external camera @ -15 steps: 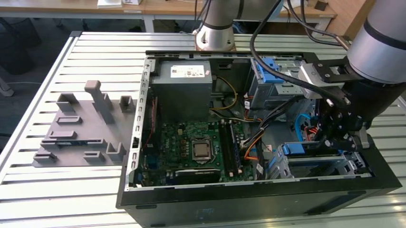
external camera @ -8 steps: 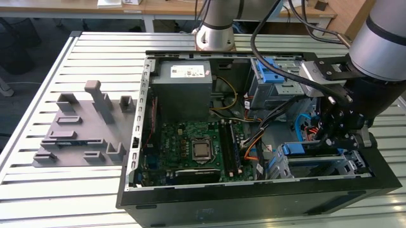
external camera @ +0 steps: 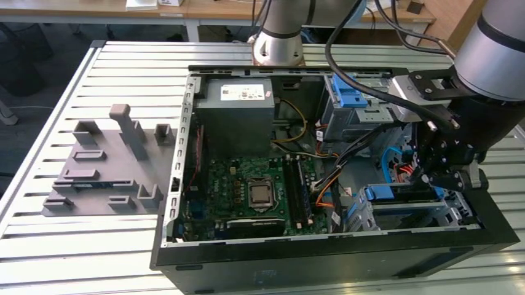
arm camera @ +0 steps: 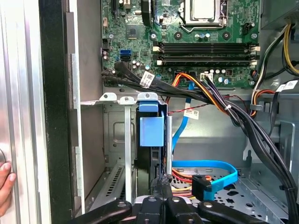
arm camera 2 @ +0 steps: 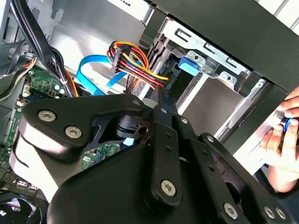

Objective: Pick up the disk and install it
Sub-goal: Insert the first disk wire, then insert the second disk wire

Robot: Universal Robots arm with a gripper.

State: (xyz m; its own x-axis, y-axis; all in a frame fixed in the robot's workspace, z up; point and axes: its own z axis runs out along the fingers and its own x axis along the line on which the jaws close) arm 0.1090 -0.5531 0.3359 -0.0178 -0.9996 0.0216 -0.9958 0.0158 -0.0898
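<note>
Exterior view: open PC case (external camera: pixel 328 258) lies on a slatted table (external camera: pixel 90 258), motherboard (external camera: pixel 254 190) inside. Arm (external camera: pixel 492 55) reaches down into the case on the exterior view's right. Gripper (external camera: pixel 434 178) sits just above the drive cage (external camera: pixel 410 212) in the case's near corner. Disk (external camera: pixel 402 193) is in that cage, blue rail on top, dark body below, gripper right at its edge. Power supply (external camera: pixel 238 110) stands at the case's far wall. Grey fixture (external camera: pixel 107 166) lies on the table, right beside the case.

Second wrist view: black gripper linkage (arm camera 2: pixel 140 163) covers the foreground; fingertips hidden, but the gripper is shut. Beyond it, the cage (arm camera 2: pixel 210 65) with a blue tab (arm camera 2: pixel 189 65), a bundle of coloured wires (arm camera 2: pixel 135 60), a blue flat cable (arm camera 2: pixel 93 74). A hand (arm camera 2: pixel 285 140) rests at the case's outer edge.

First wrist view: disk (arm camera: pixel 150 140) stands on edge inside the cage (arm camera: pixel 121 140), blue rail (arm camera: pixel 152 128) facing the camera. Gripper (arm camera: pixel 161 184) meets the disk's near edge; grip itself unclear. Blue cable (arm camera: pixel 205 170) lies just beside the cage. Fingertips (arm camera: pixel 5 182) of a hand rest on the table outside the case wall.
</note>
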